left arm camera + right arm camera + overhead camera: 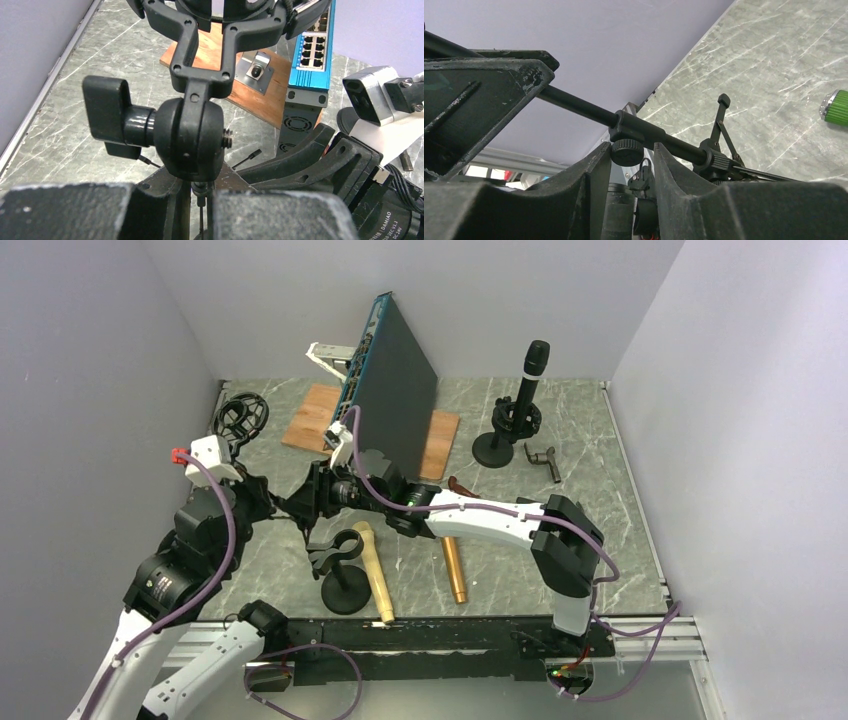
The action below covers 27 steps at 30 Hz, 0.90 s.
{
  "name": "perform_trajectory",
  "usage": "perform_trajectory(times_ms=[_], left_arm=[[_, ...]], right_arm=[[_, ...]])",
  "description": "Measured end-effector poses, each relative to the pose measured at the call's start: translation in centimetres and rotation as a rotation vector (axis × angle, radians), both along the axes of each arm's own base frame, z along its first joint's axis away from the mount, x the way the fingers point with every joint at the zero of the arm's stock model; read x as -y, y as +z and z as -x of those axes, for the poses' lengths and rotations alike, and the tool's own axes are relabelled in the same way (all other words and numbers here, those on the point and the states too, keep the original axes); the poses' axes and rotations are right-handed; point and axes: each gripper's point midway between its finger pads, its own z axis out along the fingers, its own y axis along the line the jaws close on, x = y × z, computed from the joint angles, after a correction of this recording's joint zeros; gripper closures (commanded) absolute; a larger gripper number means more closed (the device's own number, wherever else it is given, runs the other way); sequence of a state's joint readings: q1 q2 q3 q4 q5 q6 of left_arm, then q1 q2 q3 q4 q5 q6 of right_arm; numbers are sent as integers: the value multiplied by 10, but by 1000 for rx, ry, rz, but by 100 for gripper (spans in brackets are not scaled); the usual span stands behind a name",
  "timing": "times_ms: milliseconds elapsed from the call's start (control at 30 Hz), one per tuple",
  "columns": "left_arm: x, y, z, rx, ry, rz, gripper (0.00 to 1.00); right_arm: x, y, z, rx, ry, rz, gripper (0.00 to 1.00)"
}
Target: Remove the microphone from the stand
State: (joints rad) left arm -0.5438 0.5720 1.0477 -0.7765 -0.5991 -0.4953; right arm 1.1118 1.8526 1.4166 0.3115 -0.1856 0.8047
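Observation:
A black microphone (535,362) stands upright in a round-based stand (503,435) at the back right, far from both grippers. At the left, a black tripod stand carries an empty shock mount (241,416), whose swivel joint (192,137) fills the left wrist view. My left gripper (268,502) is shut on that stand's thin pole (201,200), just below the joint. My right gripper (312,498) faces it, with its fingers (589,175) closing on a knurled knob (626,152) on the stand's pole (574,104).
A blue network switch (385,390) leans on a wooden board (318,415) at the back. A cream microphone (375,575), a small clip stand (342,578) and a copper-coloured microphone (455,568) lie near the front. A green-capped object (836,107) lies on the table.

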Motion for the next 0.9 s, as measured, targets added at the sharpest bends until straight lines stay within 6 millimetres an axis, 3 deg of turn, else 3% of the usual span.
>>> perform_trajectory(times_ms=[200,367,600,900], left_arm=[[0,-1,0,-6,0,0,100],[0,-3,1,-15,1,-3,100],[-1,0,3,-35,1,-17,100],[-1,7,10,-37,-25,-14,100]], right_arm=[[-1,0,2,23,7,10,72],[-3,-1,5,61,20,29,100],[-7,0,8,249,36,78,100],[-7,7,18,796,44,241,100]])
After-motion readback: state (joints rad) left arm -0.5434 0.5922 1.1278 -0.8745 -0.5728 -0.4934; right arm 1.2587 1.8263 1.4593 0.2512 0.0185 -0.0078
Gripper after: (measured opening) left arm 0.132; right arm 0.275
